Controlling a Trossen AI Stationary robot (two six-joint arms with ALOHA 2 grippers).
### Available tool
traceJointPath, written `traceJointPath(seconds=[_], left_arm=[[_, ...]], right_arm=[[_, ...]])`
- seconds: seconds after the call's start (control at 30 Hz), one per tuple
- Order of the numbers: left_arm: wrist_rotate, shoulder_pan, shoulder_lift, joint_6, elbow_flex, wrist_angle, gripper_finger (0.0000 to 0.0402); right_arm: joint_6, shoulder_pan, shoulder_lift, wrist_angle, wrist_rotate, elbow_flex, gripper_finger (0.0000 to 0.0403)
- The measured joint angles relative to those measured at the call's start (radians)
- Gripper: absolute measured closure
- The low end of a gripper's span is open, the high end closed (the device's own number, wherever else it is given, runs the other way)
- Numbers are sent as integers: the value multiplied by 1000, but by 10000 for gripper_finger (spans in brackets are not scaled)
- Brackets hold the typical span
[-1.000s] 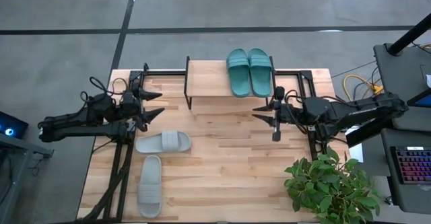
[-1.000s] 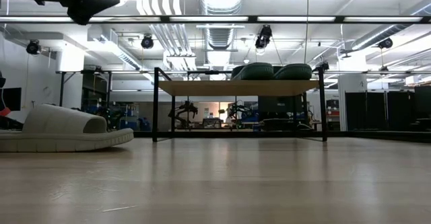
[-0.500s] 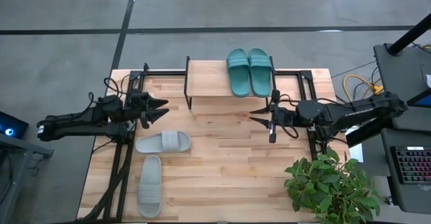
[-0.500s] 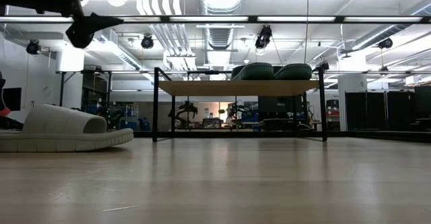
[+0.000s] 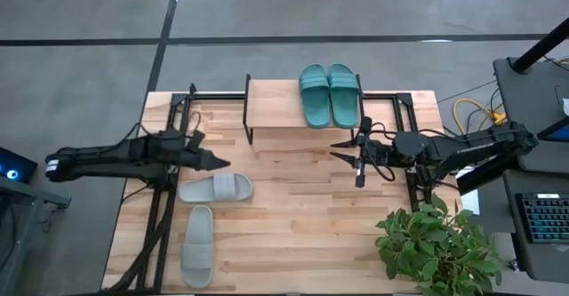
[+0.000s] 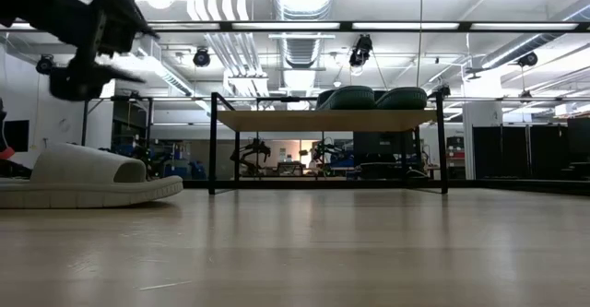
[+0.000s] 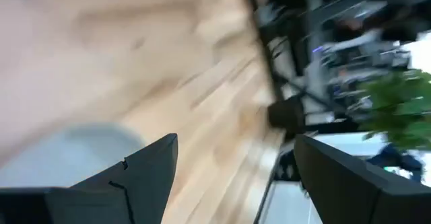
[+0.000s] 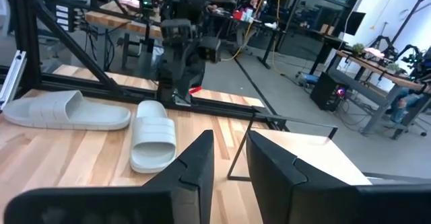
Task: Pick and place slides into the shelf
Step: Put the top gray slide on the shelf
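I see my left gripper (image 5: 216, 164) spread wide, empty, above a grey sandal (image 5: 215, 188) at centre-left; right gripper (image 5: 338, 150) slightly parted, empty.

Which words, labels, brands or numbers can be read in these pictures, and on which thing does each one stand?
None can be read.
The green slides on the shelf and the grey slides show only ribbed straps, no brand.
The keyboard beside the table has lit keys, too small to read.
The room behind, in the right wrist view, shows no legible sign.
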Motion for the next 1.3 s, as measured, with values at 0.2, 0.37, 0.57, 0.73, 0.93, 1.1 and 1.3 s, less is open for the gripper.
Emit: traceJointPath(seconds=[0.2, 0.37, 0.57, 0.73, 0.93, 1.1, 1.3], left_arm=[[36, -15, 65, -78, 30, -172, 120], [43, -20, 109, -91, 70, -276, 120], [44, -21, 119, -69, 108, -427, 120], [40, -21, 134, -70, 105, -537, 120], [17, -21, 193, -62, 97, -523, 120], [25, -23, 257, -42, 57, -424, 120], [64, -25, 314, -23, 44, -276, 120]], right_arm=[[-17, 0, 0, 0, 0, 0, 330], [-19, 0, 0, -1, 0, 0, 335], [-26, 0, 0, -3, 0, 0, 327], [-26, 0, 0, -5, 0, 0, 323], [-29, 0, 0, -7, 0, 0, 331], [-29, 0, 0, -8, 0, 0, 334], [-29, 0, 0, -9, 0, -1, 326]])
